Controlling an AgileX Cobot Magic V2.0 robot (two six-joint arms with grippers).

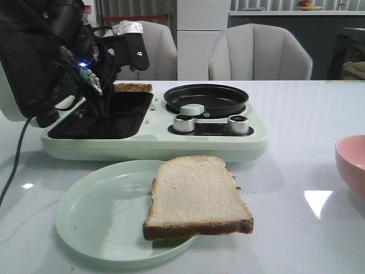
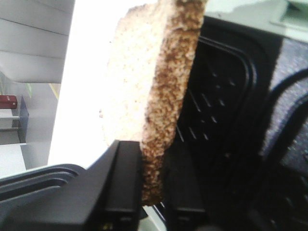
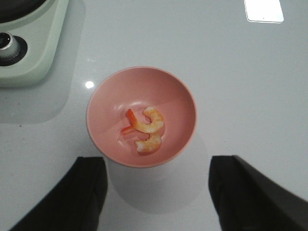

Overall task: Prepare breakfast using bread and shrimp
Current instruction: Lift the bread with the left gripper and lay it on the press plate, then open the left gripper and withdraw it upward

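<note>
One slice of bread [image 1: 197, 197] lies flat on a pale green plate [image 1: 91, 211] at the front of the table. My left gripper [image 2: 154, 192] is shut on the crust edge of a second, toasted slice [image 2: 154, 91], held about level over the black grill tray [image 2: 226, 96]. In the front view that slice [image 1: 133, 87] shows at the back of the tray, beside my left gripper [image 1: 104, 105]. Two orange-pink shrimp [image 3: 150, 120] lie in a pink bowl [image 3: 106, 96]. My right gripper [image 3: 159, 202] hangs open above the table just beside the bowl, with nothing between its fingers.
A pale green cooker [image 1: 154, 140] holds the grill tray [image 1: 102, 117] on its left, a round black pan [image 1: 206, 98] on its right and two knobs [image 1: 183, 123] in front. The pink bowl [image 1: 351, 165] sits at the table's right edge. Grey chairs [image 1: 259, 54] stand behind.
</note>
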